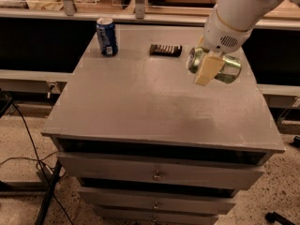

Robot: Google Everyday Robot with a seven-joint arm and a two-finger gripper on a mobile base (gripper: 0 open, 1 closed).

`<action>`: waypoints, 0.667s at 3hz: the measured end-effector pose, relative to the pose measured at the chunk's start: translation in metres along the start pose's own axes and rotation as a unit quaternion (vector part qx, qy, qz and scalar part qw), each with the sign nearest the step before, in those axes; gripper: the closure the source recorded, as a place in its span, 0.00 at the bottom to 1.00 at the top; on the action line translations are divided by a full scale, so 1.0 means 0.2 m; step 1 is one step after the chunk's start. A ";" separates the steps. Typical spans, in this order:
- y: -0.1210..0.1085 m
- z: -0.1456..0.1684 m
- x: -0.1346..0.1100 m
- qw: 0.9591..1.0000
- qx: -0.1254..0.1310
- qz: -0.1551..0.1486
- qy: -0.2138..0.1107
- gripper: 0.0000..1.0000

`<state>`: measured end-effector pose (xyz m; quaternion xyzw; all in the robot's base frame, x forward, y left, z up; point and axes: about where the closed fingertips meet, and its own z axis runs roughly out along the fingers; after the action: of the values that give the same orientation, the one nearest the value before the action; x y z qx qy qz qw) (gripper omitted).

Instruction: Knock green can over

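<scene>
The green can [228,69] is held on its side in my gripper above the right of the grey cabinet top [140,102], its silver end [193,61] facing left. My gripper [207,70], cream-coloured at the end of the white arm [234,13], is right at the can and covers its middle from the front. The can is lifted above the top. A blue can [107,35] stands upright at the back left, far from the gripper.
A small dark flat object [165,49] lies at the back middle of the top. The cabinet has drawers [157,175] in front. Cables [28,139] run over the speckled floor at the left. A shelf with bags runs behind.
</scene>
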<state>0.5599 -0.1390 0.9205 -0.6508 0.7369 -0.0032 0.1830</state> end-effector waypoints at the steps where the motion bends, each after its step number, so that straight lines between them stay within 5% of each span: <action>1: 0.02 0.06 0.06 0.999 0.005 -0.018 0.047 1.00; 2: 0.04 0.14 0.11 0.995 0.003 -0.034 0.093 0.84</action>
<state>0.5574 -0.1524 0.8869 -0.6719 0.7280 -0.0720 0.1159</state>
